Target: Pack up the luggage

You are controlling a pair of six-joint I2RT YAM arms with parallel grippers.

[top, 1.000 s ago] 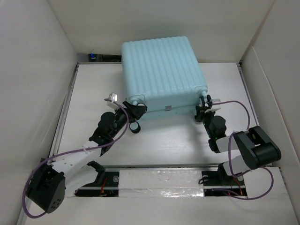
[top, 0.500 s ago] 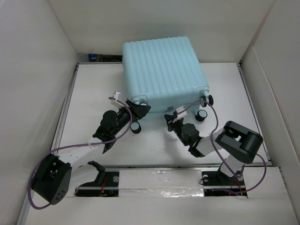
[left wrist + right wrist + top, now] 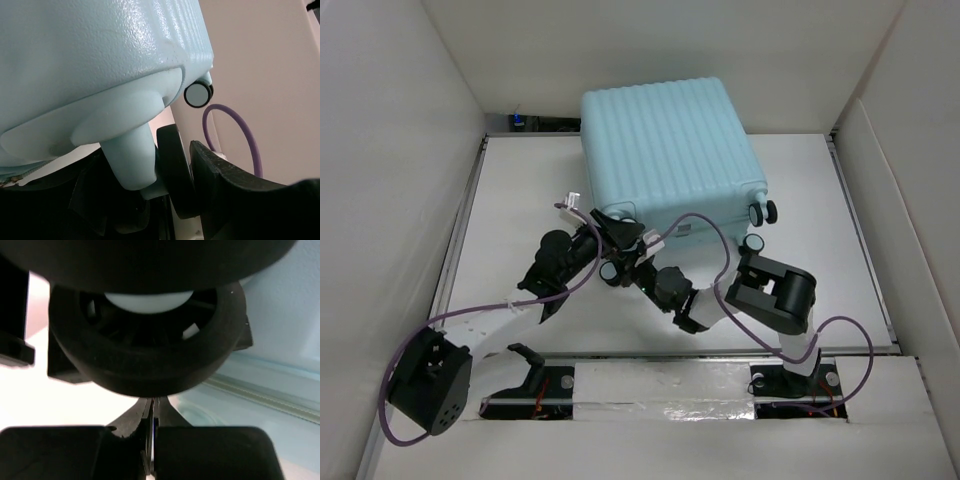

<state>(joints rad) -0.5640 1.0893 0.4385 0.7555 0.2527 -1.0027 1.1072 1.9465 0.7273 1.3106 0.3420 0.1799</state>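
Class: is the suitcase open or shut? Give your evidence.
Shut. The suitcase lies flat, ribbed shell up. No lining shows, and both halves meet along the edge by its wheels.

Right gripper (image 3: 642, 260) swung from luggage's (image 3: 665, 150) right wheels (image 3: 760, 212) to left wheel (image 3: 609, 271)

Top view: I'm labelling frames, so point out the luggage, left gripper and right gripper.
luggage (image 3: 665, 150), top view, ribbed shell
left gripper (image 3: 619, 232), top view, between fingertips
right gripper (image 3: 633, 262), top view, between fingertips

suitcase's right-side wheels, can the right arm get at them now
Probably yes: those wheels stand clear, though the right tool, shut, sits across by the left corner of the suitcase and would need to swing over.
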